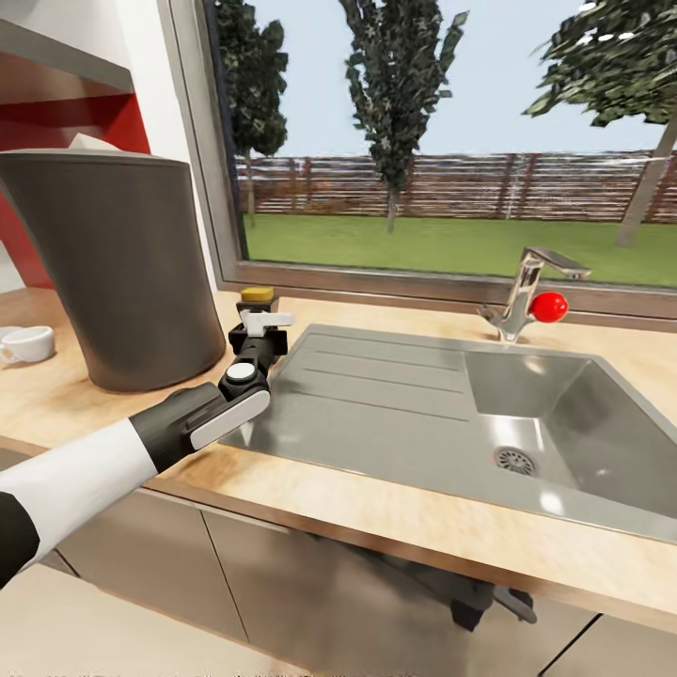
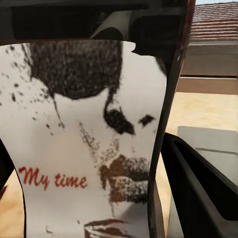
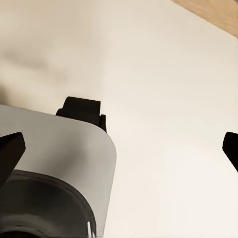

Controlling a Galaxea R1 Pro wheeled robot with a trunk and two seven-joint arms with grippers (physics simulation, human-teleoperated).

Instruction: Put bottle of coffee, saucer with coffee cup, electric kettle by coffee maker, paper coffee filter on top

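Left gripper [image 1: 256, 324] pinches the bottle of coffee [image 1: 257, 299] on the kitchen countertop [image 1: 395, 512], just beside the coffee maker [image 1: 118, 268]. Right gripper's [image 3: 121, 146] fingertips stand spread above a pale floor.

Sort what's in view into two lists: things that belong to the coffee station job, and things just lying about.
Job:
- coffee maker
- paper coffee filter on top of it
- bottle of coffee, at the left hand
- coffee cup
- kitchen countertop

Just there:
- sink
- tap with red knob
- window
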